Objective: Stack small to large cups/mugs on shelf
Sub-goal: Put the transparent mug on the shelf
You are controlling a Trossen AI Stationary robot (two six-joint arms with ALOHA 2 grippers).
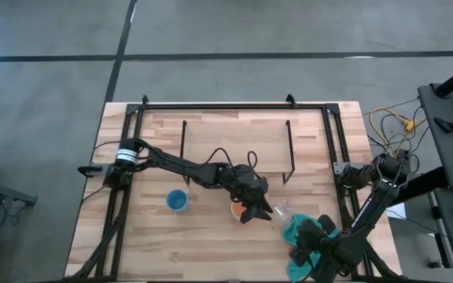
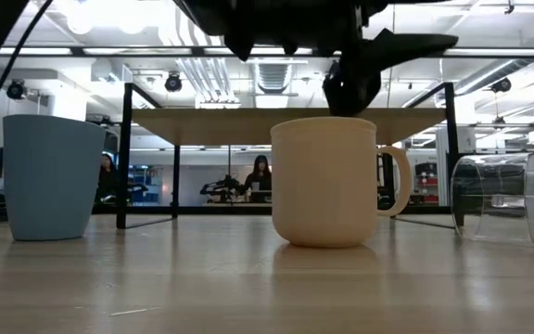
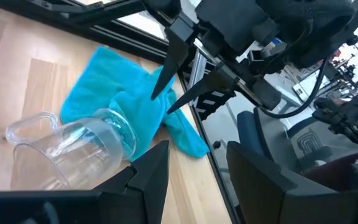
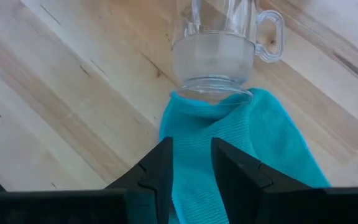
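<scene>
The orange mug [image 1: 237,211] stands upright mid-table; in the low view this mug [image 2: 327,181] looks cream. My left gripper [image 1: 256,211] hangs open just above its rim, on the side toward the clear glass cup [image 1: 281,212], and nothing shows between its fingers [image 3: 148,174]. The glass cup [image 3: 73,146] lies on its side, its base at the edge of a teal cloth [image 4: 229,143]. My right gripper [image 4: 191,146] is open over that cloth. The blue cup [image 1: 177,201] stands upright to the left. The shelf [image 1: 234,137] stands at the far side on wire legs. My left gripper shows no touch on the mug; the low view only shows a finger [image 2: 349,93] close above the rim. My right gripper slants down over the teal cloth's middle [image 3: 148,118]; whether its fingertips [image 3: 159,90] touch the cloth I cannot tell.
The table's black frame rail [image 3: 191,74] runs close behind the cloth at the right edge. Bare wood [image 1: 211,244] lies toward the near edge and between the blue cup and the mug. People sit in the room beyond the table [image 2: 260,176].
</scene>
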